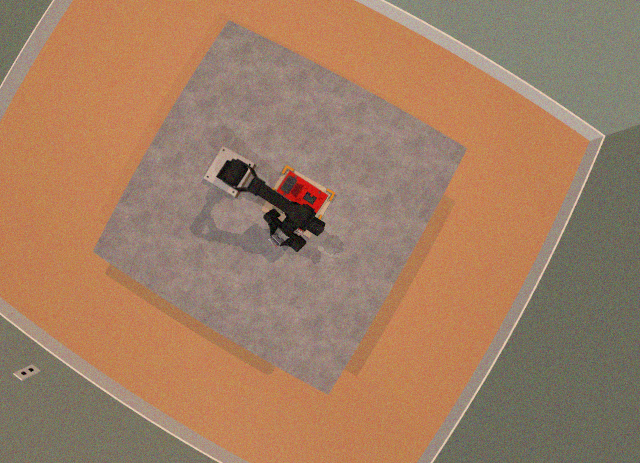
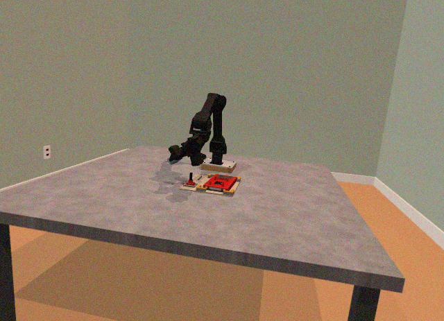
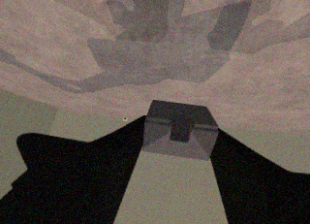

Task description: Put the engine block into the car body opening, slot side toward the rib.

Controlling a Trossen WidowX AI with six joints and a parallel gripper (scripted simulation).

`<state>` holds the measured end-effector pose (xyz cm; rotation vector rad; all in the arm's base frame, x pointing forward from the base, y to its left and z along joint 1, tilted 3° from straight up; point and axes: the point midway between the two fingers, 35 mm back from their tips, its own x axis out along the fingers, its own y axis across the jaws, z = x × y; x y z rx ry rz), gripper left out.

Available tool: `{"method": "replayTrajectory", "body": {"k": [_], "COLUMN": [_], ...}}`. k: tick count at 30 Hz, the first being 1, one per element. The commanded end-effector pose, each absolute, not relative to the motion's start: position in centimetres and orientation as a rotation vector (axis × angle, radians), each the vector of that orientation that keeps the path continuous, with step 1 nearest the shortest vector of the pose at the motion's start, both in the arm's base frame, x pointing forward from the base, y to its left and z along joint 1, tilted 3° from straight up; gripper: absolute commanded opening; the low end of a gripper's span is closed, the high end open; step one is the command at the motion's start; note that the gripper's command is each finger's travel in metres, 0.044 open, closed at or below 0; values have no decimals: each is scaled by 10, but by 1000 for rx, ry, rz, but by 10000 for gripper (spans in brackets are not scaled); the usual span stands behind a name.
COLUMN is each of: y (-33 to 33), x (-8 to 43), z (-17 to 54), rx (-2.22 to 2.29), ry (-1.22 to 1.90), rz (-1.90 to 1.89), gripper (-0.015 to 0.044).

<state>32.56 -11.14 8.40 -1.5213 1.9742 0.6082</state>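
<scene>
Grey slotted engine block [image 1: 279, 238] [image 3: 180, 129], aloft and tilted; red car body [image 1: 316, 189] [image 2: 220, 181], flat on its board.

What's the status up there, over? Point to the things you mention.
Gripper [image 1: 279, 238] [image 3: 176, 124] shut on the grey block [image 1: 277, 239] [image 3: 160, 137]. Block off the red car body [image 1: 317, 190] [image 2: 229, 181]. Black-handled red piece [image 2: 191, 181] stands beside the car body.

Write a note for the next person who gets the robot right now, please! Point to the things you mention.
Gripper [image 1: 279, 238] [image 3: 176, 124]: shut on the grey engine block [image 3: 180, 110], held in the air over the table [image 1: 361, 293] [image 2: 143, 210] [image 3: 271, 74].
Car body: probably the red part [image 1: 318, 203] [image 2: 229, 181] in the orange-cornered holder; the arm partly covers that area from the top.
Done: block picked up.
Left: line it up with the opening, slot side toward the rib, seat it fully, let go, back away touching nothing.
</scene>
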Motion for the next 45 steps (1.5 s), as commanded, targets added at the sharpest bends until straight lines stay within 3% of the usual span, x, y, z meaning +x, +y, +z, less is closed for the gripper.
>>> {"method": "replayTrajectory", "body": {"k": [1,45], "y": [-111,-109], "x": [325,325], "z": [76,5], "rx": [-1528,-1528], "ry": [1979,1979], "rz": [593,594], "gripper": [0,0]}}
